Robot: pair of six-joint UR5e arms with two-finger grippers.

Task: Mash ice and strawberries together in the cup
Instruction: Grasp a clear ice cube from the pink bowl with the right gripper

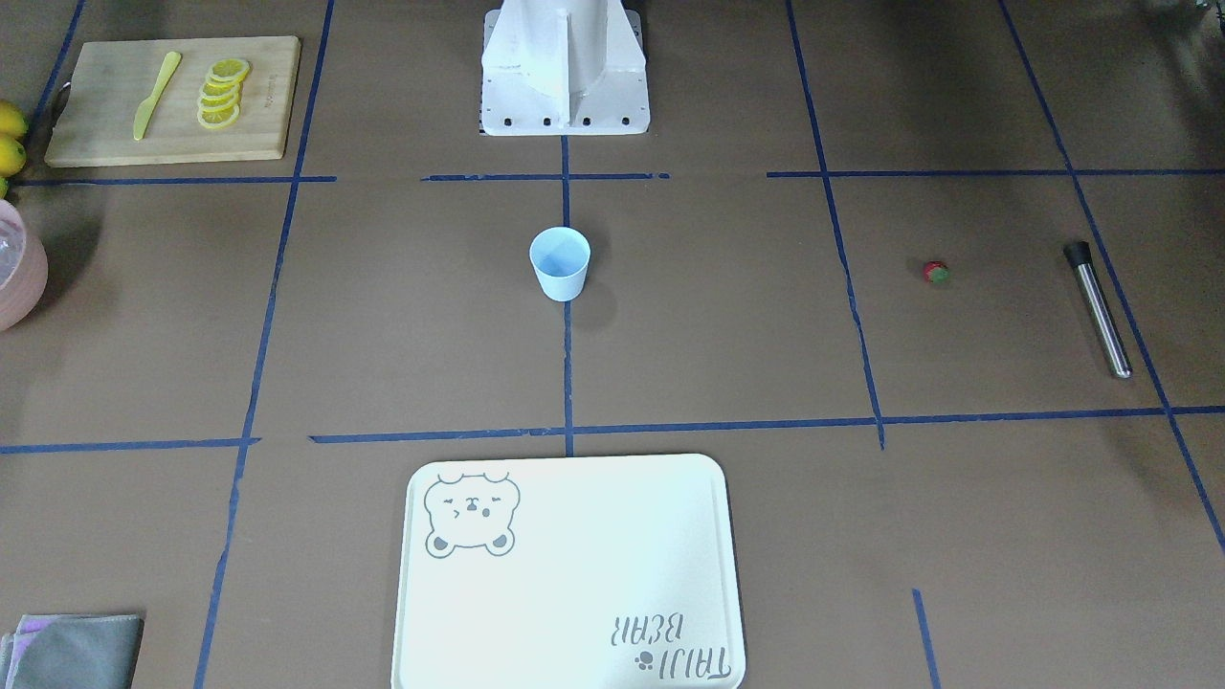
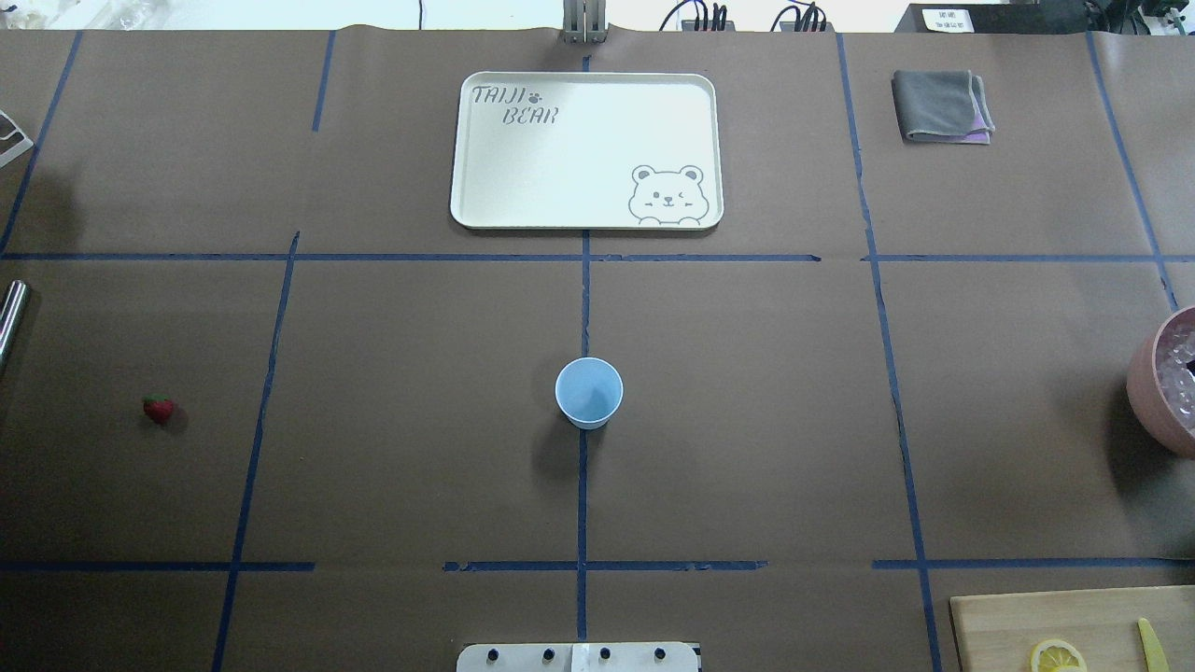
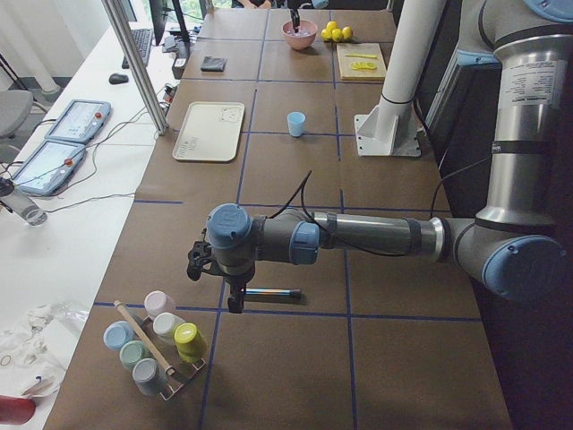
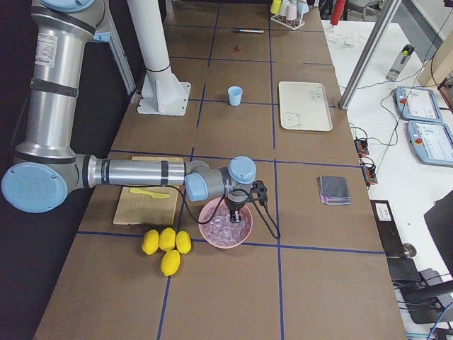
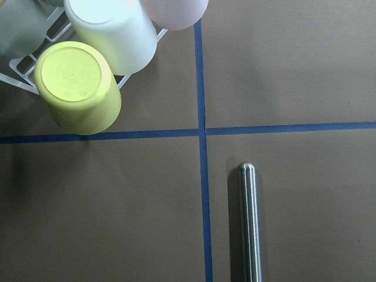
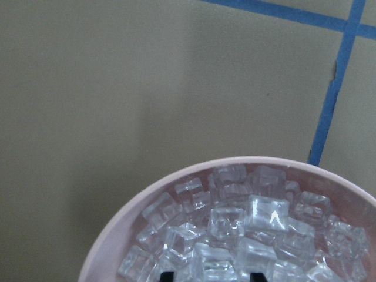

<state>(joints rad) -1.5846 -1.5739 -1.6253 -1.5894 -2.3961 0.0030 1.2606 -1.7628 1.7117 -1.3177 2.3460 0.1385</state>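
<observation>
glossy metal rod (image 5: 249,223), seemingly matt plastic cup (image 1: 560,263)

My bench (image 2: 747,420) is covered in brown paper, gridded with blue tape (image 2: 585,308). Beside it stands a white side table (image 3: 54,235), with a slanted metal post (image 3: 134,63) at its edge.

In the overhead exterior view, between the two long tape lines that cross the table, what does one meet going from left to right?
metal rod → strawberry → cup → pink bowl
</observation>
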